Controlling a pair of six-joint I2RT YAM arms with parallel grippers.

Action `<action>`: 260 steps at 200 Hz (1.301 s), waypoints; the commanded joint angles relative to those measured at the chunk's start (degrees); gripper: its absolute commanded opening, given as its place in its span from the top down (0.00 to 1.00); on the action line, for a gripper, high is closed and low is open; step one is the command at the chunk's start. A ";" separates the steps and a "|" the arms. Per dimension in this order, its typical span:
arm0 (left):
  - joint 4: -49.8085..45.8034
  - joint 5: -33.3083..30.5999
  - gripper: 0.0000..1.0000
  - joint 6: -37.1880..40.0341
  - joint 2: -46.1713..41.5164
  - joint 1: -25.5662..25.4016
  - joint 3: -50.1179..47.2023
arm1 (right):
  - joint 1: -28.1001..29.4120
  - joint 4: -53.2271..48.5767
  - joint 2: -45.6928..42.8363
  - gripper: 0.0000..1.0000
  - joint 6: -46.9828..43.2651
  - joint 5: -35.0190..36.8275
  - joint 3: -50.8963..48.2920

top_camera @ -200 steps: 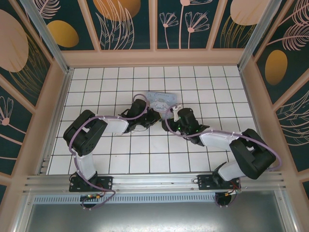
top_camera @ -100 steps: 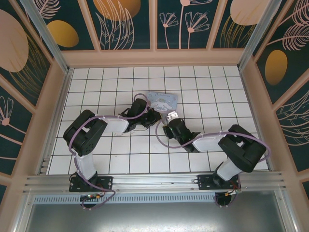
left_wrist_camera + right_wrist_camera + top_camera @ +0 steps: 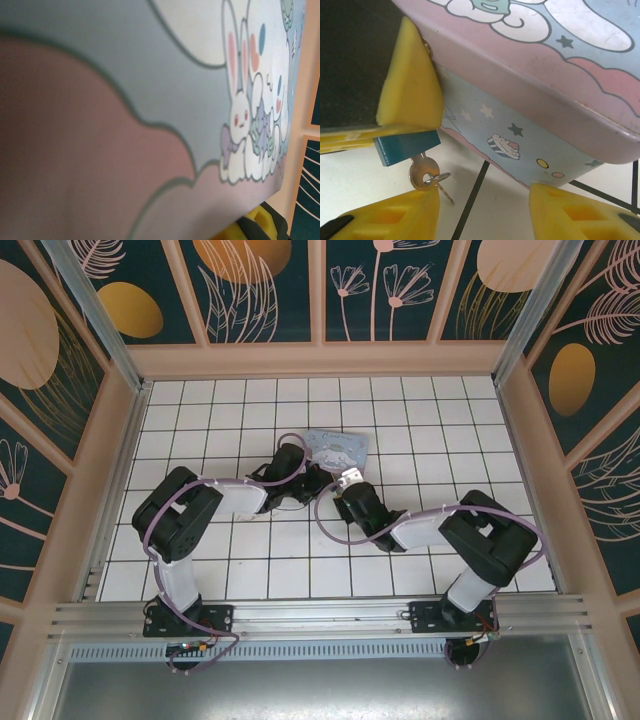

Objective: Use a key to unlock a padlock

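Observation:
The small blue padlock [image 3: 405,147] hangs at the pale blue cartoon box's [image 3: 530,100] front corner. It is tucked under a yellow finger [image 3: 412,85] of my left gripper [image 3: 318,478], which is shut on it. A silver key [image 3: 421,172] with a small ring sticks out of the padlock's underside. My right gripper [image 3: 485,200] stands open just below. Its left fingertip [image 3: 395,212] is right under the key's head and its right fingertip [image 3: 575,210] is under the box's edge. In the top view the right gripper [image 3: 347,480] meets the left one below the box [image 3: 338,448].
The box's printed side [image 3: 125,100] is pressed close to the left wrist camera. The white grid table [image 3: 200,420] is fenced by wooden walls [image 3: 110,460]. Open tiles lie to the left, right and behind the box.
The right arm has turned and its gripper has come down under the padlock and key, jaws a little narrower. The left arm and the box have stayed put.

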 commanded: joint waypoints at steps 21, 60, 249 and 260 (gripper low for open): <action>-0.60 2.36 1.00 0.23 0.91 -0.36 1.26 | 0.37 1.28 2.46 0.52 -1.38 1.77 4.74; -0.36 2.46 1.00 0.14 0.82 -0.34 0.53 | -0.51 -0.05 3.85 0.60 -1.35 1.85 8.34; -0.58 2.11 1.00 0.58 1.46 -0.33 -0.46 | -13.86 1.12 -1.18 1.00 13.47 -44.96 7.80; -0.79 2.11 1.00 0.69 1.48 -0.30 -0.44 | -14.40 1.52 -1.51 1.00 14.00 -44.97 7.11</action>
